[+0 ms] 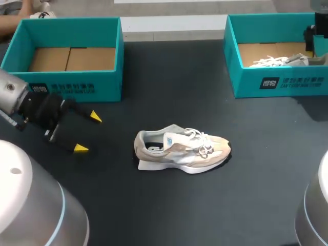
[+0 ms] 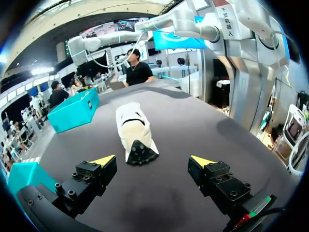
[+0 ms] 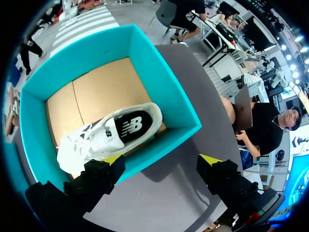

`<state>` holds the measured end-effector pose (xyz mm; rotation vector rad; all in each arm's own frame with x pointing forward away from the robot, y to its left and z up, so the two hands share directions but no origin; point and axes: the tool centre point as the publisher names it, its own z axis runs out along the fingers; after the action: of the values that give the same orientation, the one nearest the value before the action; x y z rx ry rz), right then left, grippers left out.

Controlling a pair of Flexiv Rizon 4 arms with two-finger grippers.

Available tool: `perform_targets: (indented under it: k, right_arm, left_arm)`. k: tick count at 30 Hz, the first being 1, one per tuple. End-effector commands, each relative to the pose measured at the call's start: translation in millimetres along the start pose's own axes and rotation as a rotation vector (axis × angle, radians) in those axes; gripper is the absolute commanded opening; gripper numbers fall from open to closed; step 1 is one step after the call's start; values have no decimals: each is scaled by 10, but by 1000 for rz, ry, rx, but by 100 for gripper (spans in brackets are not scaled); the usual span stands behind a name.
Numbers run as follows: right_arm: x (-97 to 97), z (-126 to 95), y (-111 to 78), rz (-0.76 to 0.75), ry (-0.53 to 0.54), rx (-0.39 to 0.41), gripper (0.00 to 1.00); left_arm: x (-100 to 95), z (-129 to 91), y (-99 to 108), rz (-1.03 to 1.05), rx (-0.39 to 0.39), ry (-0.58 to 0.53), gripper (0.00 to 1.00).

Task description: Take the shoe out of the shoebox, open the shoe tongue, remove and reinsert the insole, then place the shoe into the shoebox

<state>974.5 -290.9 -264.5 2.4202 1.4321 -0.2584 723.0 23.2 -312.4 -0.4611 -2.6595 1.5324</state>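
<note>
**Shoe on the table, heel toward my left gripper**

The beige shoe (image 1: 182, 151) lies on its sole on the dark table, between the two teal boxes. Its long axis runs left to right. Its heel faces my left gripper (image 1: 87, 132), which is near it with its fingers spread and nothing held. In the left wrist view the shoe sits straight ahead of the open jaws. My right gripper (image 3: 161, 159), also released, hangs over the right shoebox (image 1: 277, 84), well apart from it. I judge the left arm nearer.
</note>
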Motion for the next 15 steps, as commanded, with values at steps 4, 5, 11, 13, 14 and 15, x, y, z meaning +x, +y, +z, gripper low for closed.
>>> perform_targets:
  k: [4,5,11,13,14,15]
  right_arm:
    - [-5,1,-8,1,2,-2,100]
    - [-5,1,-8,1,2,-2,100]
    - [-5,1,-8,1,2,-2,100]
    - [-5,1,-8,1,2,-2,100]
    - [-5,1,-8,1,2,-2,100]
    - [-5,1,-8,1,2,-2,100]
  left_arm:
    - [47,227,215,-112,117,-111,100]
    - [48,243,238,-128,110,-120,100]
    - [52,306,324,-168,106,-168,100]
    - [55,326,362,-166,94,-186,100]
    - [56,338,377,-180,97,-193,100]
    - [58,346,387,-179,97,-190,100]
